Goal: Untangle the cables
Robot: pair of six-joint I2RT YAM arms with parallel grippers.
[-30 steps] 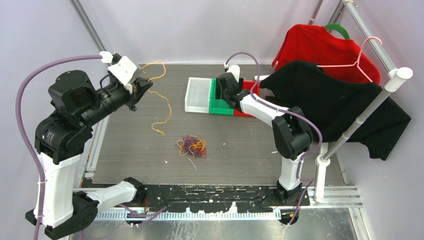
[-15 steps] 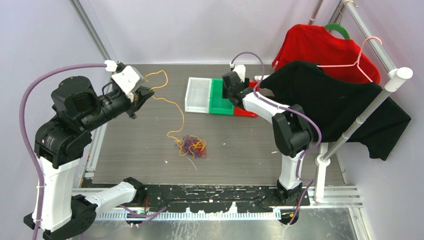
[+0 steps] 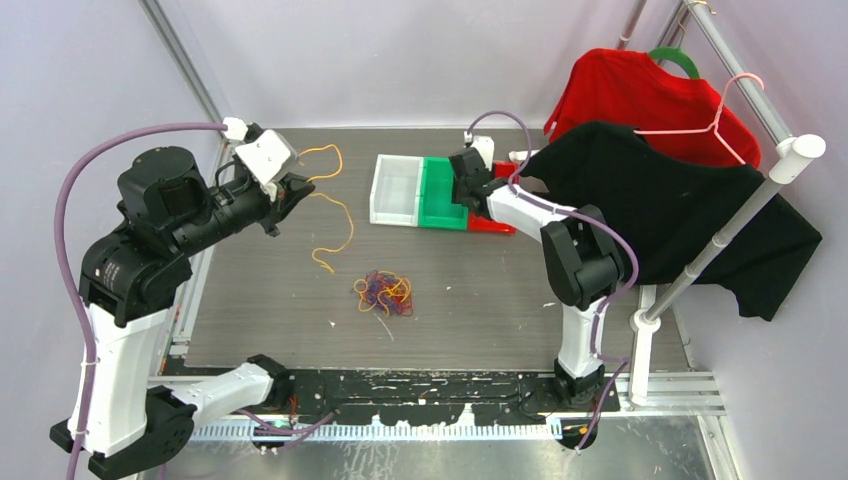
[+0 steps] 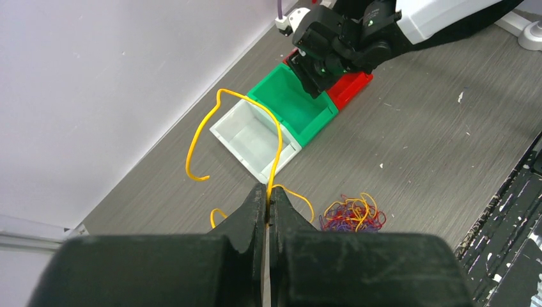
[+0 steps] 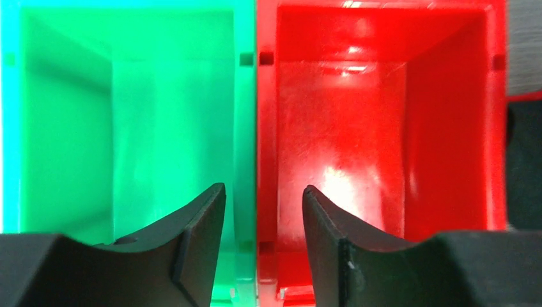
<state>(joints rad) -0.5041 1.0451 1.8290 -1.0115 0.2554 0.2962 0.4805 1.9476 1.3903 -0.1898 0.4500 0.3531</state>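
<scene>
My left gripper (image 3: 298,187) is shut on a yellow cable (image 3: 336,215) and holds it above the table; it also shows in the left wrist view (image 4: 267,195), with the yellow cable (image 4: 277,137) rising from the fingertips. The cable's lower end hangs clear of the clump. A small clump of red, purple and yellow cables (image 3: 384,292) lies on the table's middle, also seen in the left wrist view (image 4: 353,214). My right gripper (image 3: 468,195) is open and empty (image 5: 263,195), hovering over the wall between the green and red bins.
A white bin (image 3: 396,190), green bin (image 3: 440,208) and red bin (image 3: 498,224) stand side by side at the back; the green bin (image 5: 115,121) and red bin (image 5: 383,121) look empty. A rack with red (image 3: 640,95) and black (image 3: 660,205) shirts stands right.
My left gripper has barely moved and still holds the yellow cable; its lower end touched the clump half a second ago and now hangs free of it. My right gripper moved slightly right over the bins.
</scene>
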